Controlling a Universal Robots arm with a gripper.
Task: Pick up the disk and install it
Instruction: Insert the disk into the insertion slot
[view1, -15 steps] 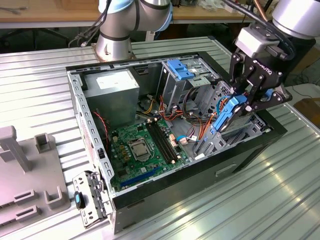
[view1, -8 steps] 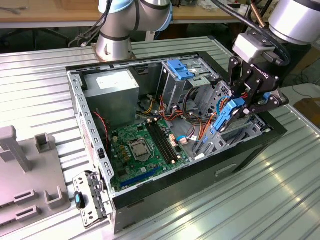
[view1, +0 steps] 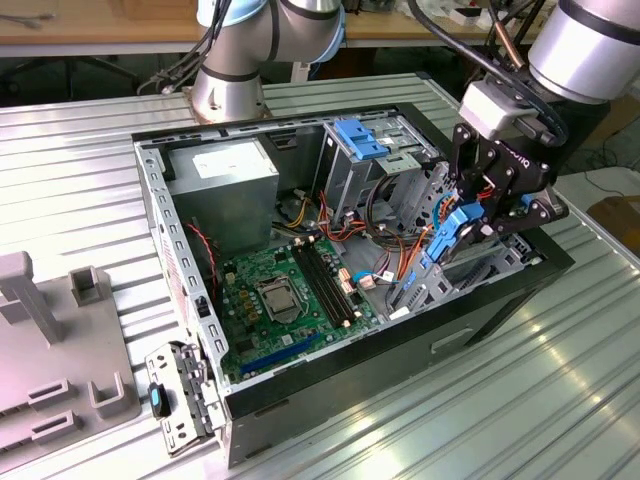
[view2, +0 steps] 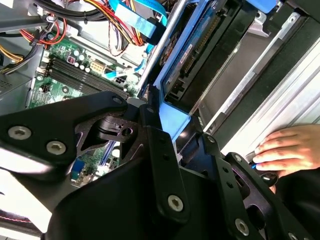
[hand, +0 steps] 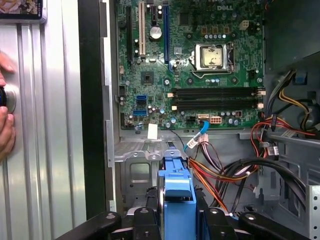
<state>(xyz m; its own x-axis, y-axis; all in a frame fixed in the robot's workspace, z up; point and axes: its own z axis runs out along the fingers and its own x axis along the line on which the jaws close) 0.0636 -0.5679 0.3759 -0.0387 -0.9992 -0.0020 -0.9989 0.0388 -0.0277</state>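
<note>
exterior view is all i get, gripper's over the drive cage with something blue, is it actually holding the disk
Observer: Yes. In the first wrist view the disk sits clamped by its blue carrier between the fingers of the gripper.
Operator: anyone near the machine
Observer: A person's hand rests on the ribbed table just outside the computer case, seen in both wrist views.
Operator: is the metal drive really in that carrier
Observer: Yes. The second wrist view shows the drive body and its connector edge seated inside the blue frame.

Silver arm (view1: 590, 40), blue caps (view1: 222, 12), black end effector (view1: 470, 215)
</note>
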